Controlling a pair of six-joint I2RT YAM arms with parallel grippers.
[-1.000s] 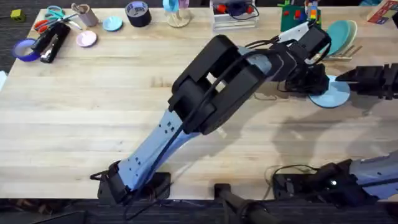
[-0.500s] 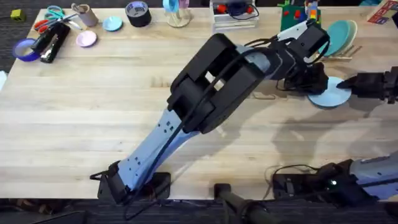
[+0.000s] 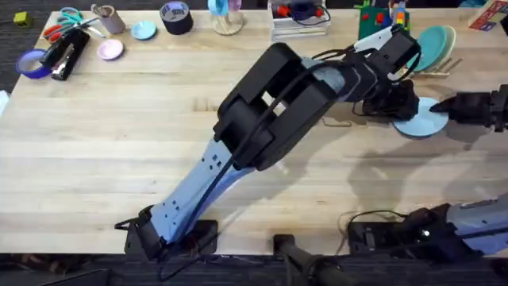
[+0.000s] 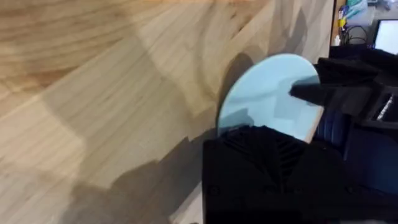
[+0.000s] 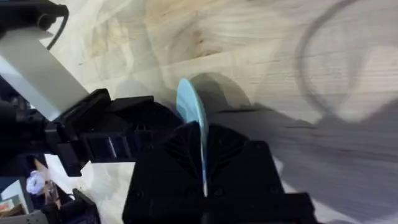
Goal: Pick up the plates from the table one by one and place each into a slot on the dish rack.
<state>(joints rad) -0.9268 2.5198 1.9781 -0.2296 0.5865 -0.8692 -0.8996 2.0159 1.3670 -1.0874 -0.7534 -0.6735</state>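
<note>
The light blue plate is at the far right of the table, tilted with one edge raised. In the right wrist view the plate shows edge-on between my right gripper's fingers, which are shut on its rim. From the right, my right gripper reaches the plate's edge. My left gripper reaches across the table and sits against the plate's opposite side, and the left wrist view shows the plate running under it. The dish rack stands just behind, holding a teal plate.
Along the far edge are scissors, a tape roll, small pink and blue discs, a white wire tray and a black stapler. The left arm's long body crosses the table's middle.
In the first half second the right gripper and the blue plate shifted slightly. Since then nothing has visibly moved.
</note>
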